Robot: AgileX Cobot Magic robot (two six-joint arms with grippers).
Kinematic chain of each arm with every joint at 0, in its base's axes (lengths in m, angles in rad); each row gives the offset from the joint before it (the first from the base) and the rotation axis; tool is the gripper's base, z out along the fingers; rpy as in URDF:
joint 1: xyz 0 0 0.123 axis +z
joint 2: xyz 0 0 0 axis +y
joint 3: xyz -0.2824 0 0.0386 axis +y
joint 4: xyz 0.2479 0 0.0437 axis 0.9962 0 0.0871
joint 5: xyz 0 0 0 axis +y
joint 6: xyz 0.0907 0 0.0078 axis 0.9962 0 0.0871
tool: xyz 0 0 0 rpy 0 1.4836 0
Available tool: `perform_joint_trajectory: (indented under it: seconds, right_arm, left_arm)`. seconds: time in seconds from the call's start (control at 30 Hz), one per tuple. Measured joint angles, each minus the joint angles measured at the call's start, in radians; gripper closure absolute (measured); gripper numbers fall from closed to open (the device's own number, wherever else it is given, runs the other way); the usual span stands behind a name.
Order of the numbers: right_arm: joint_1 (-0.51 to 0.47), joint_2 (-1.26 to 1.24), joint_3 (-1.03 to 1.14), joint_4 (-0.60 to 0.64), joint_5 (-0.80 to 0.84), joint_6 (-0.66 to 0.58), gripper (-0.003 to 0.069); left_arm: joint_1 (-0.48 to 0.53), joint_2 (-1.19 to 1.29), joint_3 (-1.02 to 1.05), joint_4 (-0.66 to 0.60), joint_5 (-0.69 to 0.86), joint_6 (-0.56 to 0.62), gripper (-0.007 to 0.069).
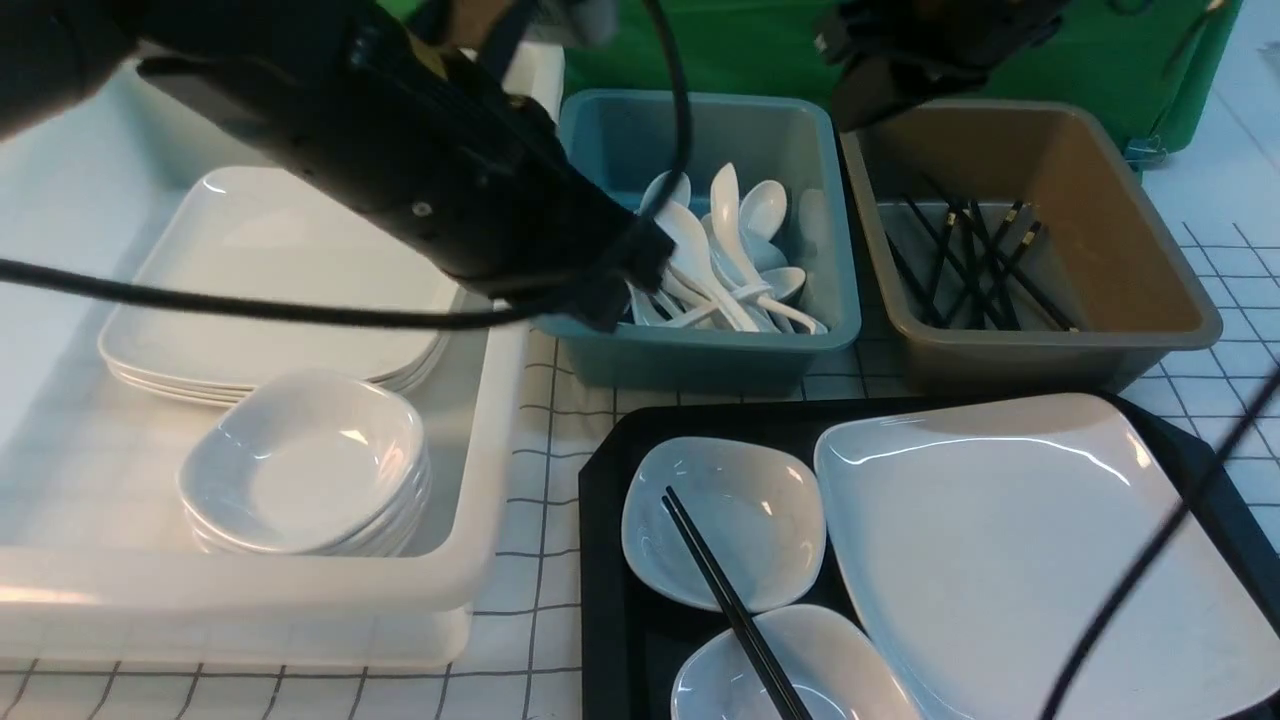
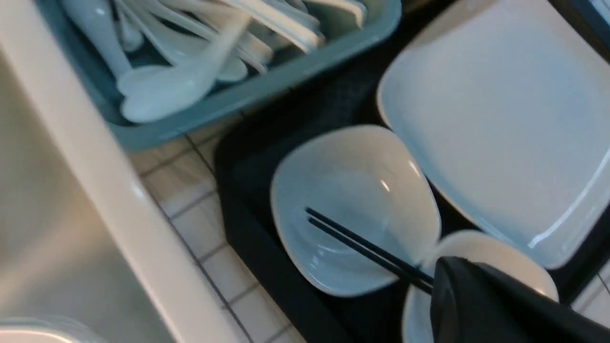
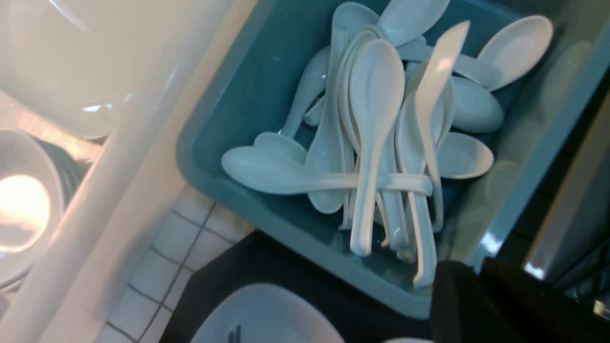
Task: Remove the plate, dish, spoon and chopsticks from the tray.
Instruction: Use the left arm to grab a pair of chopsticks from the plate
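Observation:
The black tray holds the large white plate on its right side and two small white dishes on its left. The black chopsticks lie across both dishes. The left wrist view shows the same plate, dishes and chopsticks. No spoon shows on the tray; several white spoons lie in the teal tub. My left gripper hangs over that tub's near left corner, shut and empty. My right gripper is high at the back, between the two tubs, slightly open and empty.
A brown tub with several black chopsticks stands to the right of the teal tub. A large white bin on the left holds stacked plates and stacked small dishes. A black cable crosses the tray's right side.

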Motion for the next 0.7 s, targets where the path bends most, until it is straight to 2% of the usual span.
perform_joint_trajectory:
  seconds: [0.03, 0.13, 0.17, 0.2, 0.3, 0.37, 0.47, 0.7]
  right_arm:
    - [0.0, -0.098, 0.09, -0.039, 0.002, -0.001, 0.0632]
    - [0.0, -0.195, 0.191, -0.093, 0.003, 0.0, 0.0629]
    - [0.0, -0.256, 0.263, -0.133, 0.005, 0.001, 0.0619]
    - [0.0, -0.284, 0.288, -0.142, 0.005, 0.001, 0.0615]
    - [0.0, -0.436, 0.517, -0.185, 0.006, 0.003, 0.0562]
    - [0.0, -0.462, 0.557, -0.186, 0.003, 0.003, 0.055]
    - [0.0, -0.563, 0.692, -0.187, -0.019, 0.005, 0.0508]
    - [0.0, -0.697, 0.806, -0.188, -0.034, 0.027, 0.0482]
  left_arm:
    - [-0.07, 0.0, 0.011, 0.032, 0.009, -0.064, 0.0627]
    - [-0.153, 0.011, 0.025, 0.073, 0.02, -0.15, 0.0627]
    - [-0.224, 0.031, 0.033, 0.106, 0.027, -0.231, 0.0627]
    - [-0.232, 0.035, 0.033, 0.11, 0.028, -0.231, 0.0627]
    - [-0.35, 0.116, 0.036, 0.174, 0.035, -0.401, 0.0609]
    - [-0.369, 0.139, 0.036, 0.181, 0.035, -0.427, 0.0599]
    - [-0.399, 0.214, 0.036, 0.184, 0.033, -0.519, 0.0526]
    - [-0.398, 0.324, 0.037, 0.184, -0.001, -0.691, 0.0244]
